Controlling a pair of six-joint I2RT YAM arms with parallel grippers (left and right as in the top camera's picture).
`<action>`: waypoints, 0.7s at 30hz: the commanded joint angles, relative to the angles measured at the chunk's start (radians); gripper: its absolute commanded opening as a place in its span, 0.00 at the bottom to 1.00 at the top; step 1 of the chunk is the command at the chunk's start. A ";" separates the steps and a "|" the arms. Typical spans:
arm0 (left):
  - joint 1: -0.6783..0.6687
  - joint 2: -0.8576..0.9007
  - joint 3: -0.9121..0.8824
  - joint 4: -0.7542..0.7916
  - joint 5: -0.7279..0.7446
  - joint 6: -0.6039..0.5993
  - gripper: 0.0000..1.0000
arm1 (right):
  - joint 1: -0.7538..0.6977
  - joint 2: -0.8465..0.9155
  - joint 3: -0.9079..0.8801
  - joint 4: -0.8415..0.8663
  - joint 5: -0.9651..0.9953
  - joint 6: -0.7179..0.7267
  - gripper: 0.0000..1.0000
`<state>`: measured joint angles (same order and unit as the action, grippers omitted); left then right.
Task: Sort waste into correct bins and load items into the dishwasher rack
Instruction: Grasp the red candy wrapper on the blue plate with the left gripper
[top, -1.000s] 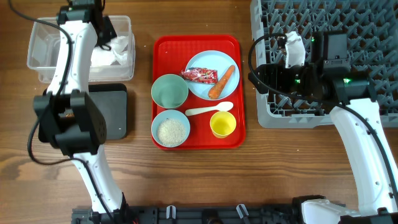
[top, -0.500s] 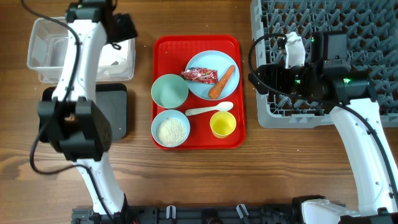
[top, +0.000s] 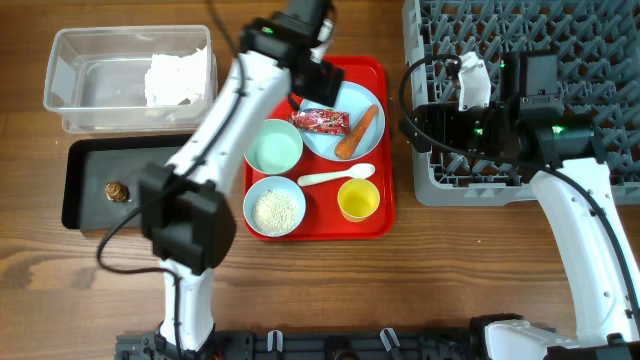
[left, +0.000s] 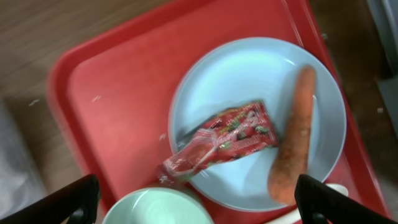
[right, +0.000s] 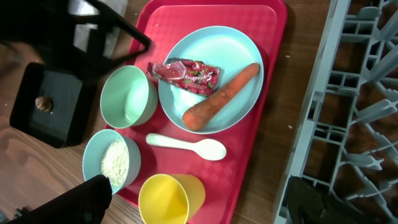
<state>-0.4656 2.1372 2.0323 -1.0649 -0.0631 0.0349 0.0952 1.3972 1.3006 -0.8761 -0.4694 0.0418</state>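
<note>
The left gripper (left: 199, 200) hovers with fingers spread wide and empty over the wrapper (left: 221, 142), which lies on the plate (left: 249, 74) at the top of the red tray (left: 118, 93). The carrot (left: 293, 146) sits just beside the wrapper, so a careless close could catch both, and the thin foil may slip or drag the plate. The empty bowl (left: 163, 208) crowds the wrapper's lower-left end and could block a finger. The rice bowl (top: 274, 207), spoon (top: 335, 177) and cup (top: 358, 200) wait lower down. The tub (top: 100, 95) at upper left holds the tissue (top: 178, 78), and the black tray (top: 90, 170) below it holds the nut (top: 117, 190). The right gripper (right: 199, 196), spread and empty, waits by the rack (top: 560, 40).
</note>
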 joint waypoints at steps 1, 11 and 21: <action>-0.022 0.092 -0.018 0.033 0.016 0.119 1.00 | 0.004 0.007 0.021 -0.008 0.010 0.011 0.93; -0.023 0.222 -0.018 0.119 0.097 0.198 1.00 | 0.004 0.008 0.021 -0.008 0.010 0.011 0.93; -0.021 0.284 -0.019 0.133 0.096 0.198 0.87 | 0.004 0.007 0.021 -0.008 0.010 0.011 0.93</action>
<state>-0.4908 2.3737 2.0182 -0.9195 0.0174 0.2150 0.0952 1.3972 1.3006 -0.8829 -0.4694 0.0418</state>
